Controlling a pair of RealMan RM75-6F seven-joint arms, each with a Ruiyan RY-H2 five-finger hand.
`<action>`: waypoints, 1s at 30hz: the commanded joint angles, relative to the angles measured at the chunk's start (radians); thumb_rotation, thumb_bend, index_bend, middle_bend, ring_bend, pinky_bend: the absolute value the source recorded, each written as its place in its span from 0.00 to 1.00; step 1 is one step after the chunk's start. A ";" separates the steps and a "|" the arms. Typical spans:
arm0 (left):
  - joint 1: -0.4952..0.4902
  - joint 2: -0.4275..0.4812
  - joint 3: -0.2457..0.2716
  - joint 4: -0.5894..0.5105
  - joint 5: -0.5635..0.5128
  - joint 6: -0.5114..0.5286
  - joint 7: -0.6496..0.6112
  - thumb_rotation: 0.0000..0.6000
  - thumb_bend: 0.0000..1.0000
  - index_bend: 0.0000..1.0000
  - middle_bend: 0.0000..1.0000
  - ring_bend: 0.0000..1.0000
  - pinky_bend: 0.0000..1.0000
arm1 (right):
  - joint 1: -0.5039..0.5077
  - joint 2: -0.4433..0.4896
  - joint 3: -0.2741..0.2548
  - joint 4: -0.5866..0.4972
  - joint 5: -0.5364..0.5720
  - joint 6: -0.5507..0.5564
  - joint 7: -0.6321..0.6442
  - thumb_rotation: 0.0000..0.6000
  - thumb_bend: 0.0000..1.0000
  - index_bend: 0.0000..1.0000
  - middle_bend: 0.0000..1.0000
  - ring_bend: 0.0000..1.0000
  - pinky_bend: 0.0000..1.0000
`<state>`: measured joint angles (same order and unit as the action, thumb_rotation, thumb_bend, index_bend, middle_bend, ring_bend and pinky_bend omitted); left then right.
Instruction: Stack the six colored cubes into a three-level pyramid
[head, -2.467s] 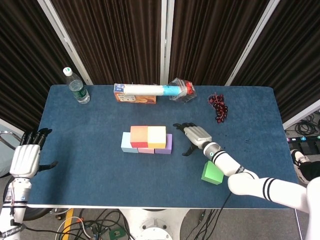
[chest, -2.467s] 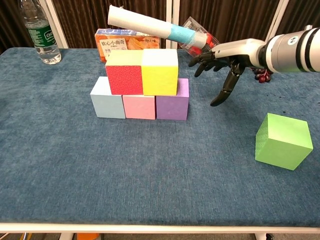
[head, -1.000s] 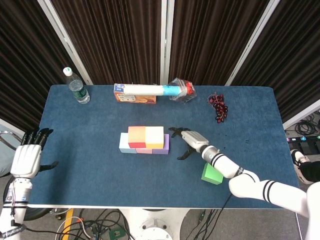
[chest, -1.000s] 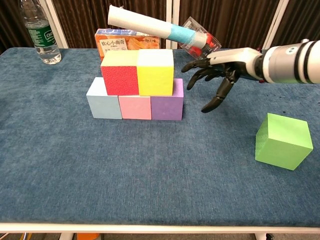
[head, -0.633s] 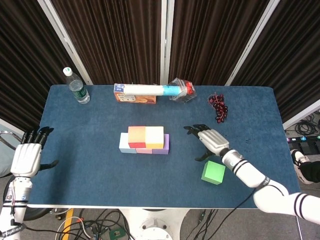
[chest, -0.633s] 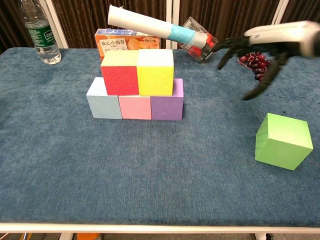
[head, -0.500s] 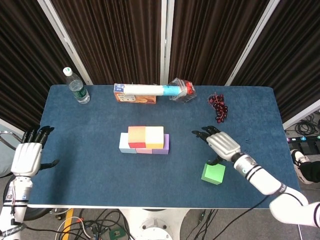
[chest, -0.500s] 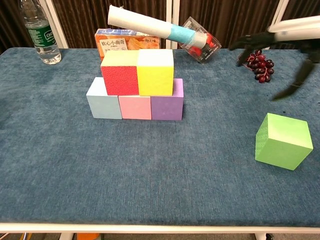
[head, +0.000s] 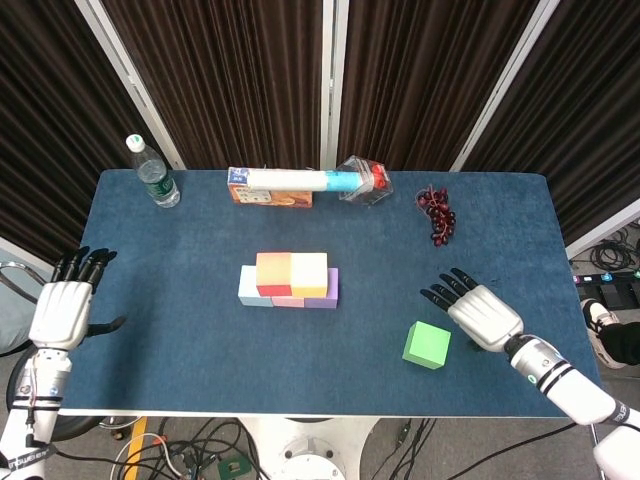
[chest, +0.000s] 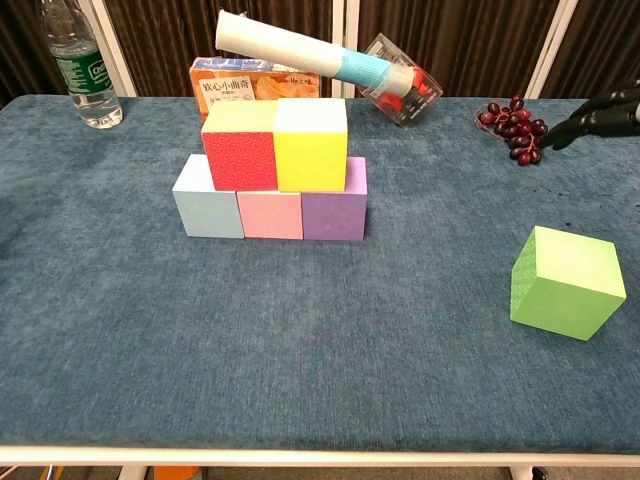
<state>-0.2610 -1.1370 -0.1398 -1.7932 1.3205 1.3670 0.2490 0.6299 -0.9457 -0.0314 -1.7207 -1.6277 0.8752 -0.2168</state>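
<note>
Mid-table stands a two-level stack: light blue cube (chest: 210, 201), pink cube (chest: 269, 214) and purple cube (chest: 335, 206) in a row, with a red cube (chest: 240, 150) and a yellow cube (chest: 311, 143) on top. The green cube (head: 427, 345) (chest: 566, 282) lies alone to the right, tilted. My right hand (head: 482, 315) is open, fingers spread, just right of the green cube and apart from it; only its fingertips (chest: 590, 122) show in the chest view. My left hand (head: 62, 311) hangs open off the table's left edge.
Along the back edge lie a snack box (head: 268, 196) with a paper roll (head: 300, 180) on it, a clear plastic container (head: 364, 181), a bunch of dark grapes (head: 437, 212) and a water bottle (head: 153, 174) at the far left.
My right hand pushed the stack slightly left, then drew back to the right past the green cube. The green cube has not moved. My left hand rose slightly.
</note>
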 joint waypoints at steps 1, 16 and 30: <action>0.000 0.003 0.001 -0.006 0.000 0.000 0.001 1.00 0.00 0.15 0.10 0.05 0.07 | -0.013 -0.061 -0.021 0.059 -0.061 0.031 -0.039 1.00 0.01 0.00 0.04 0.00 0.00; 0.005 0.022 0.010 -0.028 0.001 -0.004 -0.031 1.00 0.00 0.15 0.10 0.05 0.06 | 0.012 -0.223 -0.069 0.251 -0.210 0.083 0.023 1.00 0.01 0.00 0.00 0.00 0.00; 0.011 0.023 0.012 -0.021 0.000 0.006 -0.042 1.00 0.00 0.15 0.10 0.05 0.06 | 0.034 -0.228 -0.031 0.241 -0.247 0.230 0.120 1.00 0.15 0.47 0.07 0.00 0.00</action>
<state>-0.2501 -1.1139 -0.1276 -1.8141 1.3206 1.3724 0.2065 0.6594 -1.1945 -0.0829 -1.4534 -1.8754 1.0753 -0.1162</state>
